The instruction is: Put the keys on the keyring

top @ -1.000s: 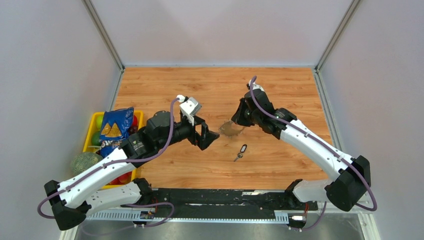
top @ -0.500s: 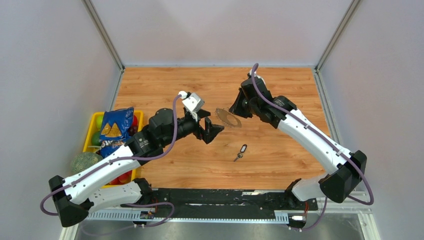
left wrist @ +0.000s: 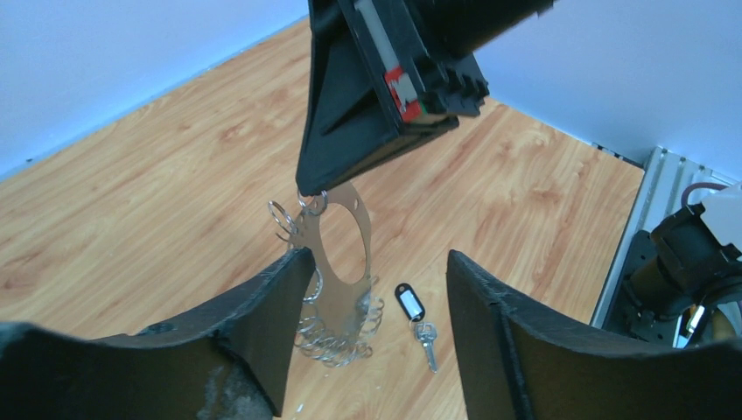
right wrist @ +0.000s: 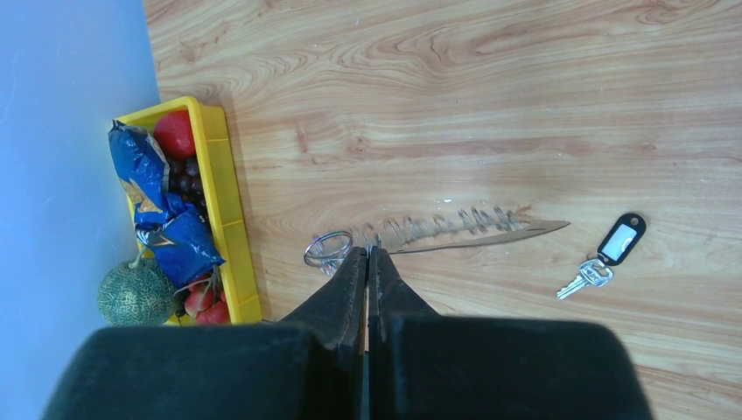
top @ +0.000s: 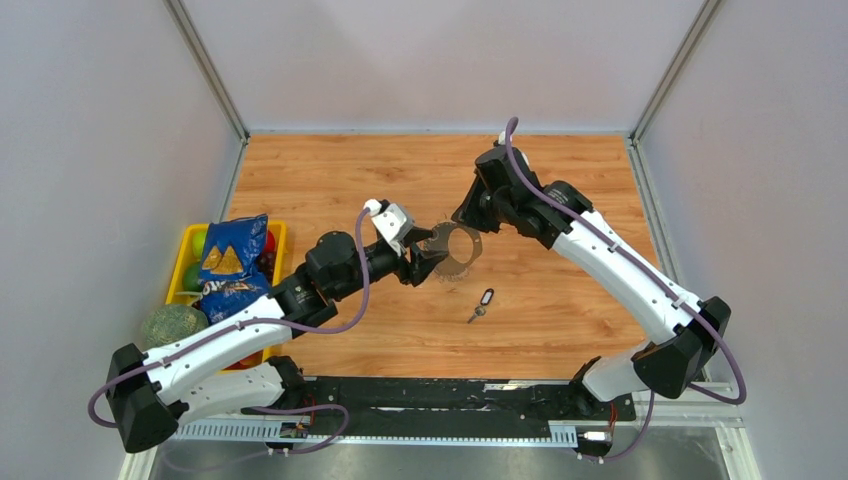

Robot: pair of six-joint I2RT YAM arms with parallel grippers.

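No readable text. Blue snack bag (top: pixel 232 262), 9 o'clock: print too small. Keys (right wrist: pixel 619 239): white tag insert unmarked.

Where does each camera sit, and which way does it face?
Top: above and behind the robot, facing down on the table; left arm and right arm show.
Left wrist: on the left tool, facing out between its fingers at the hoop hanging from the right tool.
Right wrist: faces down past its own shut fingers at the table; hoop edge-on.
Shared: all three show hoop and key.
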